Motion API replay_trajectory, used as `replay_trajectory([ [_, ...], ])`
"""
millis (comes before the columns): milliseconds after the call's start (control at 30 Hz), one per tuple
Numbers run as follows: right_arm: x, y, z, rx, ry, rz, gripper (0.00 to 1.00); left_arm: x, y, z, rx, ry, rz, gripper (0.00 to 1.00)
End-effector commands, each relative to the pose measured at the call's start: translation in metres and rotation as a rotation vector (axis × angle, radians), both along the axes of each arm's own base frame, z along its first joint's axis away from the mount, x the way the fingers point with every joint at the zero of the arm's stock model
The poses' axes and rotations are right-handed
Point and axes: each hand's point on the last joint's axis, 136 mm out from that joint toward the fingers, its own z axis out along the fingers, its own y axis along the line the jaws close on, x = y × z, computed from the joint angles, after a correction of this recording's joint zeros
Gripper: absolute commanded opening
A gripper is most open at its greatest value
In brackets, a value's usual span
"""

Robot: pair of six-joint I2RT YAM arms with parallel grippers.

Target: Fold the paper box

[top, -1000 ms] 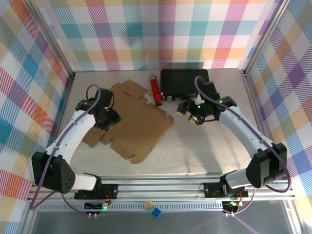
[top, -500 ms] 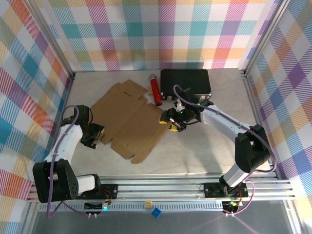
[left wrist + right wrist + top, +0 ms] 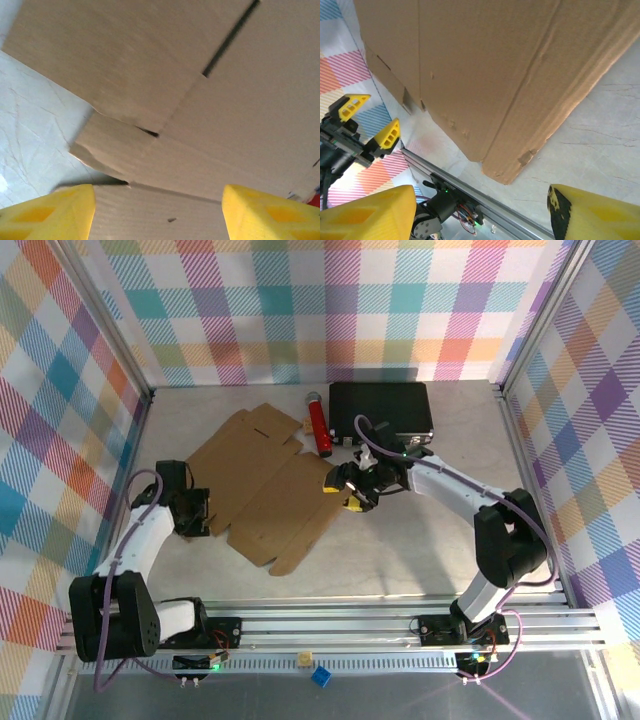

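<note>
The paper box lies flat and unfolded on the table, left of centre, a plain brown die-cut cardboard sheet with flaps and slots. My left gripper sits low at the sheet's left edge. In the left wrist view its yellow fingertips stand wide apart, open, with a cardboard flap lying beyond them. My right gripper is at the sheet's right edge, open. In the right wrist view its yellow fingers frame the cardboard's corner, with bare table between.
A black hard case stands at the back, right of the sheet, with a red cylinder beside its left side. The aluminium rail runs along the near edge. Checked walls close the cell on three sides.
The left arm has drawn back off the cardboard to its left edge. The right arm has swung from beside the black case down to the sheet's right edge.
</note>
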Motion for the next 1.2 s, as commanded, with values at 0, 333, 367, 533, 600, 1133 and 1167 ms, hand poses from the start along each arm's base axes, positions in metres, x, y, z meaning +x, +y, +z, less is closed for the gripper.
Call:
replay_trajectory([
  [0,0.005,-0.013,-0.012,0.023,0.033,-0.077,0.72,0.034,-0.025,0.030,0.031,-0.061,-0.185,0.66],
  [333,0.021,-0.010,-0.057,0.058,0.058,-0.172,0.73,0.054,-0.067,-0.030,0.140,0.175,-0.576,0.57],
  [367,0.024,-0.009,-0.060,0.059,0.052,-0.176,0.73,0.054,-0.064,-0.035,0.159,0.197,-0.599,0.57],
  [533,0.038,-0.007,-0.071,0.045,0.020,-0.189,0.73,0.055,-0.054,-0.046,0.229,0.262,-0.671,0.57],
  [600,0.042,-0.008,-0.077,0.028,0.011,-0.193,0.73,0.058,-0.053,-0.043,0.238,0.252,-0.681,0.57],
  [1133,0.063,0.003,-0.085,0.048,-0.071,-0.198,0.72,0.091,0.022,-0.041,0.274,0.299,-0.714,0.59],
  [1167,0.064,0.004,-0.085,0.051,-0.074,-0.196,0.72,0.088,0.019,-0.050,0.249,0.319,-0.731,0.59],
])
